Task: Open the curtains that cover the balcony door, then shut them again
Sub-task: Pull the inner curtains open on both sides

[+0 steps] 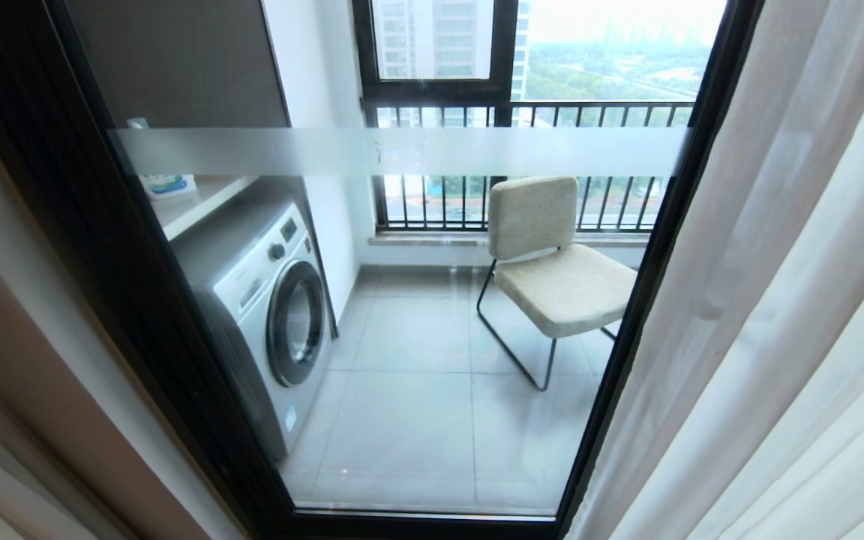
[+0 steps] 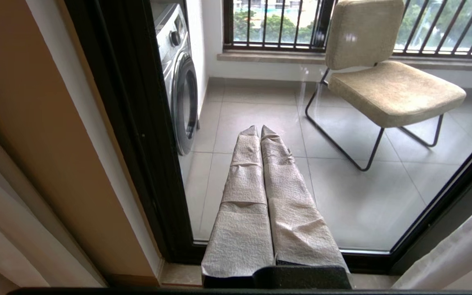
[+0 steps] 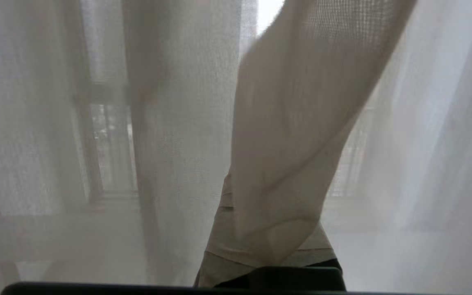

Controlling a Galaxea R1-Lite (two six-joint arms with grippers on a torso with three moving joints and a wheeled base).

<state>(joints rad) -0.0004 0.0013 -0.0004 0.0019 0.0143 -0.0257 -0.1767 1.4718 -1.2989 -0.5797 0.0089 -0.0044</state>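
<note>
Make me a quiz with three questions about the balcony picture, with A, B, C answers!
1. Where is the washing machine?
A. left of the chair
B. right of it
C. on it

2. How many chairs are on the balcony?
A. one
B. two
C. three

3. What is the left claw doing?
A. shut, holding nothing
B. wide open
C. gripping the chair

Answers:
1. A, the head view shows it on the left.
2. A, just one beige chair.
3. A, both fingers touch, nothing between.
</note>
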